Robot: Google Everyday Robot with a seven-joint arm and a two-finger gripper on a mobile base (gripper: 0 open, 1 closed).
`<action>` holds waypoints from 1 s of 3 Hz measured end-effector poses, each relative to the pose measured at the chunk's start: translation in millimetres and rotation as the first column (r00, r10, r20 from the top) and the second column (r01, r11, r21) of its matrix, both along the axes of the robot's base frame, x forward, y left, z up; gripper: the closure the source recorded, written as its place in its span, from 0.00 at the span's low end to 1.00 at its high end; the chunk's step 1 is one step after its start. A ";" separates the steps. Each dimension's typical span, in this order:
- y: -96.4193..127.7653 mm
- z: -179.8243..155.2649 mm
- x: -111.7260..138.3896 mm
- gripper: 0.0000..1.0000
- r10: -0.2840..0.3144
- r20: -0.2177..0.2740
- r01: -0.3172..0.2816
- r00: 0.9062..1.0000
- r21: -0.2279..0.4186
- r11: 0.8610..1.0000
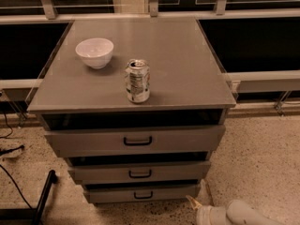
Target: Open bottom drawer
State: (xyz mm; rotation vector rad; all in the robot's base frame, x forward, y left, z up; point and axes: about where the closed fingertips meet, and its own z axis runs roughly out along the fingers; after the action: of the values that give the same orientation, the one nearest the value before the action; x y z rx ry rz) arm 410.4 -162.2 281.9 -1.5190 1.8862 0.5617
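A grey table (187,69) with three drawers stands on a speckled floor (262,163), seen from above and in front. On its top, a white bowl (94,52) sits near the back left, and a silver drinks can (138,80) stands upright nearer the front, well apart from the bowl. The bottom drawer (143,194) is the lowest and narrowest grey front, close to the floor, with a small black bar handle (143,195) at its middle; it looks pushed in. Above it are the middle drawer (140,173) and the wide top drawer (137,140). The robot's pale hand (202,211) is low at the bottom right, just beside the bottom drawer's right corner, not touching the handle; whether it is open or closed cannot be told. Black cables (11,172) lie on the floor at the left
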 end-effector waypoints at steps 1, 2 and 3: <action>11.4 -9.2 21.9 0.00 0.025 0.016 -0.025 1.000 0.003 1.000; 22.3 -19.8 40.3 0.00 0.048 0.019 -0.048 0.999 -0.014 0.999; 29.4 -31.8 54.5 0.00 0.061 0.021 -0.060 0.998 -0.036 0.998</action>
State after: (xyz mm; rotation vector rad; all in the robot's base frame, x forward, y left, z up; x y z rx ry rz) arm 464.9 -132.7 250.1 -1.6031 1.8480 0.5393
